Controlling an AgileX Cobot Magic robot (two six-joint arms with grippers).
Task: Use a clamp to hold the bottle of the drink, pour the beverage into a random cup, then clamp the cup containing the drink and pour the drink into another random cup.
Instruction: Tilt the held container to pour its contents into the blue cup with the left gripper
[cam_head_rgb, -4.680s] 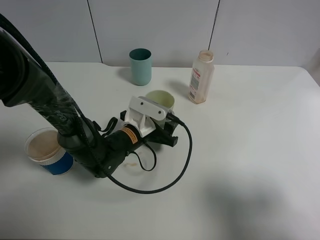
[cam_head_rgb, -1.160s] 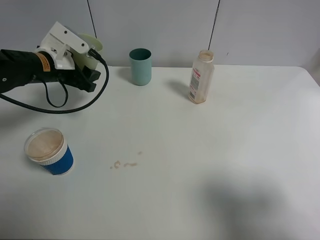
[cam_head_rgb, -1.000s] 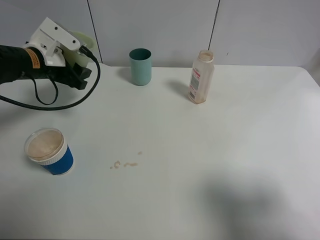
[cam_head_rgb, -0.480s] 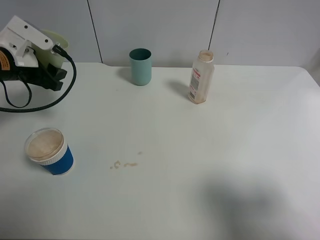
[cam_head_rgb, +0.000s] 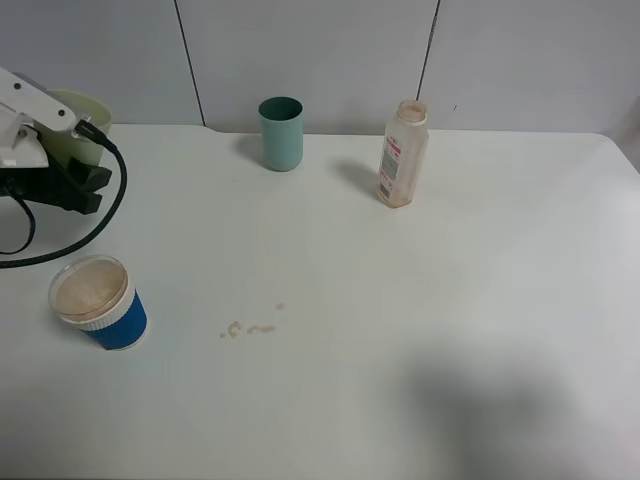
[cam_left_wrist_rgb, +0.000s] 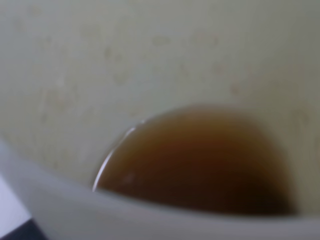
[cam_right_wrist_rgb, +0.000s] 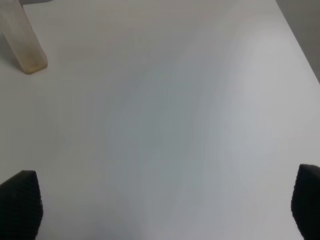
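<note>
The left gripper (cam_head_rgb: 75, 178) sits at the far left of the exterior view, well to the left of the teal tumbler (cam_head_rgb: 281, 133) and at about the same depth on the white table (cam_head_rgb: 420, 300). Its black jaws are clamped narrow on the pale yellow-green tumbler (cam_head_rgb: 82, 118), which shows just beside the white camera mount (cam_head_rgb: 28, 108); whether the tumbler's base touches the table cannot be told. A black cable (cam_head_rgb: 70, 240) loops from the gripper toward the near-left edge.

The left wrist view looks straight into the pale yellow-green tumbler (cam_left_wrist_rgb: 150, 60); dark brown beverage (cam_left_wrist_rgb: 200, 160) pools at its bottom, and small droplets speckle the inner wall.

The blue cup (cam_head_rgb: 98, 302) stands upright to the left of the teal tumbler and much nearer the camera, well apart from it; its wide clear top looks pale tan inside. A few brown spilled drops (cam_head_rgb: 250, 328) lie on the table in front of the teal tumbler, toward the camera, to the right of the blue cup.

The bottle of the drink (cam_head_rgb: 403, 153) stands upright to the right of the teal tumbler, apart from it, its wide neck open; its translucent body looks nearly drained.

The right gripper (cam_right_wrist_rgb: 165, 210) shows only in its own wrist view; its two black fingertips (cam_right_wrist_rgb: 20, 202) stand wide apart over bare table, gripping nothing, with the base of the bottle of the drink (cam_right_wrist_rgb: 24, 42) ahead of it.
</note>
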